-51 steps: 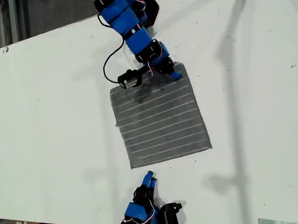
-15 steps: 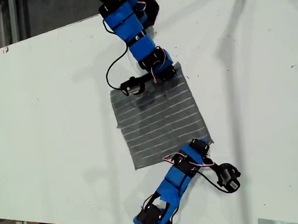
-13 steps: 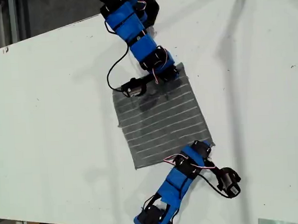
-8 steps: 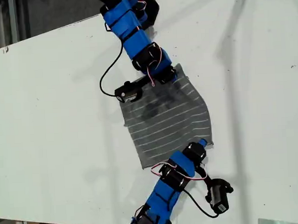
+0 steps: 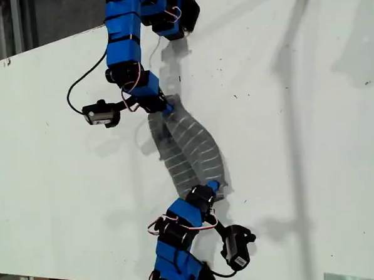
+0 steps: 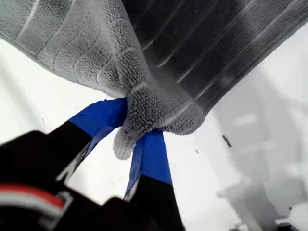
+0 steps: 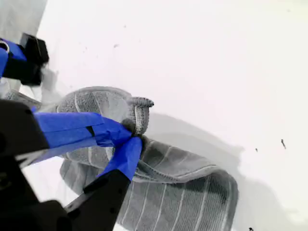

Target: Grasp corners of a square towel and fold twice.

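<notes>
- While both grippers pinch a corner each, the square towel (image 5: 194, 149) hangs as a narrow, bowed strip between the two arms. It sits around the middle of the exterior view, over the white table (image 5: 300, 140).
- Handling, my read: soft, light, limp terry. It sags and bunches wherever it's unsupported, so there's no stiffness to rely on. The pile looks grippy, so slip risk is low unless the bite is shallow.
- Hold points: the corners only. A mid-edge grip would likely let the tips flop.
- My first gripper (image 6: 132, 139) is clamped on one corner (image 6: 124, 144), with the tip poking out past the blue jaws.
- My second gripper (image 7: 130, 137) is clamped on another corner (image 7: 140, 108), with the hem bunched at the jaws.
- Can't tell from the wrist views which exterior arm is which.
- Looks like the first fold is under way. Match both arms' height and pace so the edges land aligned.
</notes>
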Robot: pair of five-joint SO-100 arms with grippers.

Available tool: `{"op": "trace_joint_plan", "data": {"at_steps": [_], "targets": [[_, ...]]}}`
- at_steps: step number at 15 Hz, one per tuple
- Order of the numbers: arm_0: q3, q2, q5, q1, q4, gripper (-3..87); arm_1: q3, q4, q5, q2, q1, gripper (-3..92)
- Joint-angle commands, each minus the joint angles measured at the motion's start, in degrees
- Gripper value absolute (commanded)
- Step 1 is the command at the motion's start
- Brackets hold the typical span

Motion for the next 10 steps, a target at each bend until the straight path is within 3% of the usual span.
{"op": "trace_joint_plan", "data": {"at_steps": [1, 4, 10], "targets": [[3.52, 4.31, -1.05, -5.8, 1.93, -0.2, -1.76, -2.64, -5.1, 4.83, 8.53, -0.1], [15.21, 10.37, -2.2, -11.95, 0.62, -0.2, 7.47, -17.49, -7.38, 8.53, 14.41, -0.1], [53.79, 36.3, -3.25, -23.55, -13.1, -0.2, 0.53, -21.01, -11.34, -11.43, 17.31, -0.1]]}}
